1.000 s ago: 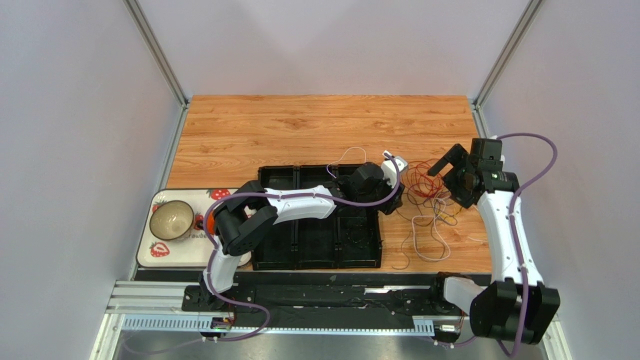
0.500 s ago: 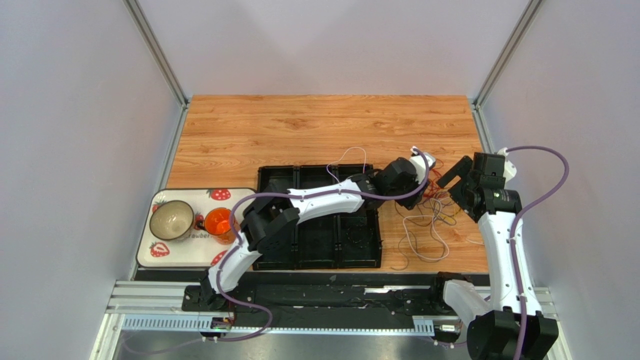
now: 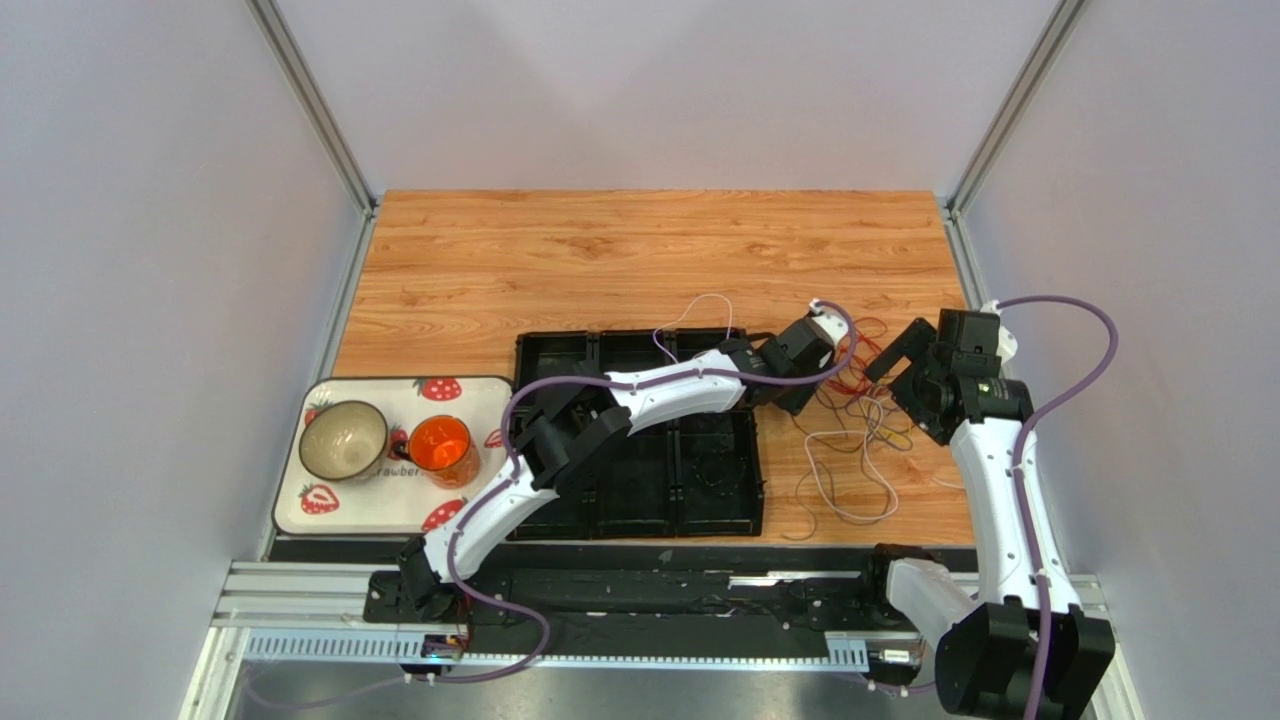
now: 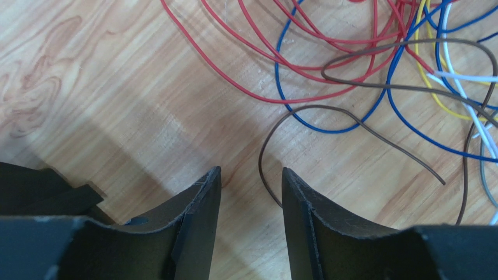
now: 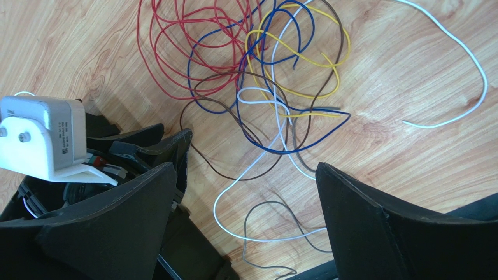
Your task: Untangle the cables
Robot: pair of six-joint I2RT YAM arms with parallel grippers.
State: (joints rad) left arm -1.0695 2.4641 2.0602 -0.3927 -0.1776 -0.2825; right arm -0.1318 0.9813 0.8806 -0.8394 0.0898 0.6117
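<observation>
Tangle of thin red, blue, yellow, white and brown cables (image 3: 854, 408) on the wooden desk (image 3: 601, 255), just right of the black compartmented plastic tray (image 3: 706, 495), both grippers over it.

Your left arm reaches across the black tray, whose compartments are too dark from above to tell what they hold. The white strawberry-print tray (image 3: 373, 393) at the left carries a beige bowl (image 3: 343, 438) and a translucent orange cup (image 3: 440, 446). Your left gripper (image 4: 250, 175) is half spread low at the heap's edge and pinches nothing. One brown wire (image 4: 304, 111) curls on the desk into the gap and is cut off behind a finger. Your right gripper (image 5: 245, 166) is spread wide above the cables and empty. Its fingers hide the nearest loops, and from above single strands blur together.
</observation>
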